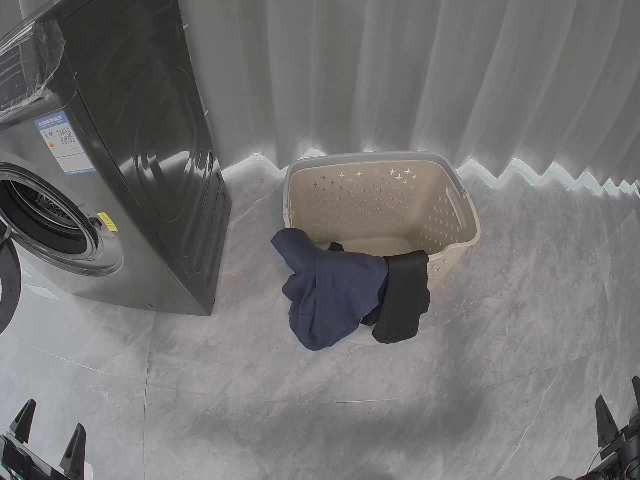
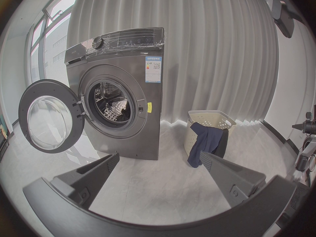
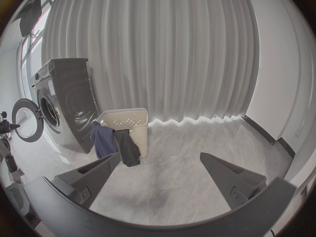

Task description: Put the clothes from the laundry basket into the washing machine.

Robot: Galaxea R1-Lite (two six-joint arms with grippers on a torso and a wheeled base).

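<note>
Grey marbled floor [image 1: 333, 408] runs back to a pleated grey curtain [image 1: 413, 61] in the head view. A dark grey washing machine [image 1: 133, 155] stands at the left, its round opening turned towards the near left. To its right and apart from it sits the beige laundry basket [image 1: 383, 198], pierced with star-shaped holes and grey along the rim, its long side lying left to right. Two clothes hang over its near rim, their length running down the outer wall to the floor. One is a navy garment [image 1: 333, 288], bunched at the near-left corner. The other, a narrower black garment [image 1: 403, 295], touches it on the right. The left gripper [image 1: 52, 428] and the right gripper [image 1: 620, 408] sit low at the near corners, well apart from the basket.

From the left wrist, the left gripper's fingers [image 2: 95, 171] stand spread apart, holding nothing. Beyond them the machine's door [image 2: 49, 116] is swung wide open, baring the steel drum [image 2: 110, 104].

From the right wrist, the right gripper's fingers [image 3: 95, 171] are likewise spread and empty. The basket stands farther off, both clothes draped on its outer side.
</note>
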